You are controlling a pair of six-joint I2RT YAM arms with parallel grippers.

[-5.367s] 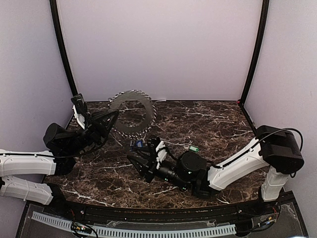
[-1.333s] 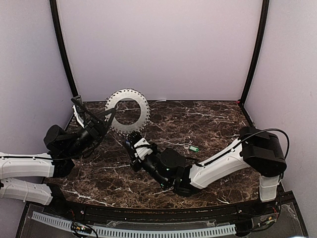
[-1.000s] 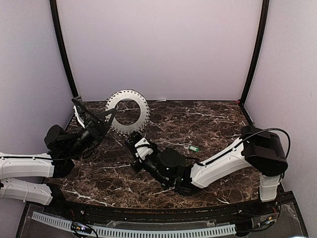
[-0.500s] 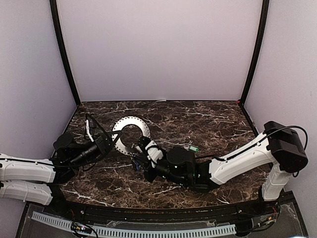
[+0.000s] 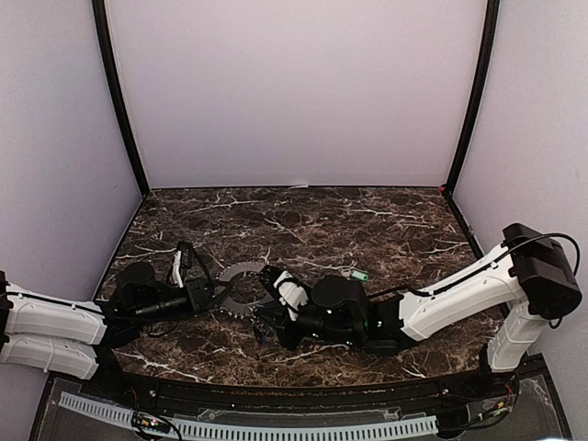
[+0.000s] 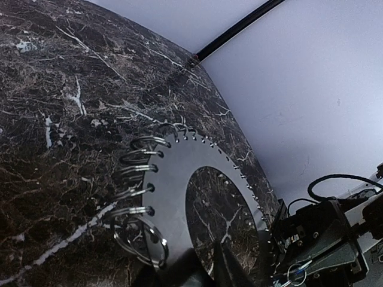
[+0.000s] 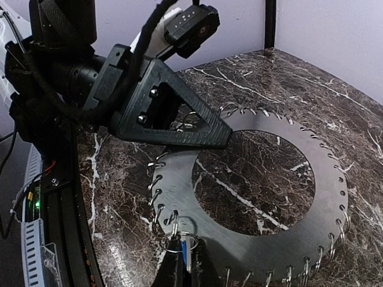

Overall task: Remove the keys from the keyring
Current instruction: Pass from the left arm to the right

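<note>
The keyring (image 5: 246,269) is held above the marble in front of the left arm, a grey toothed disc (image 6: 173,179) with wire loops along its rim. My left gripper (image 5: 209,292) sits at its near-left edge. Its jaws are closed (image 6: 202,254), with the ring's inner band between them. My right gripper (image 7: 187,245) is at the ring's near rim (image 7: 281,245), shut on a blue key (image 7: 184,256). That key hangs from a small split ring (image 7: 178,241) linked into a rim hole. A green key (image 5: 359,275) lies loose on the table to the right.
Purple walls close in the back and both sides, with black posts at the corners. The right arm's white forearm (image 5: 450,299) stretches low across the near right of the table. A black rail (image 5: 276,404) runs along the front edge.
The keyring came down from upright at the back left to more level above the table nearer the front. The left jaws stayed closed on it. The right gripper followed, still pinching the blue key.
</note>
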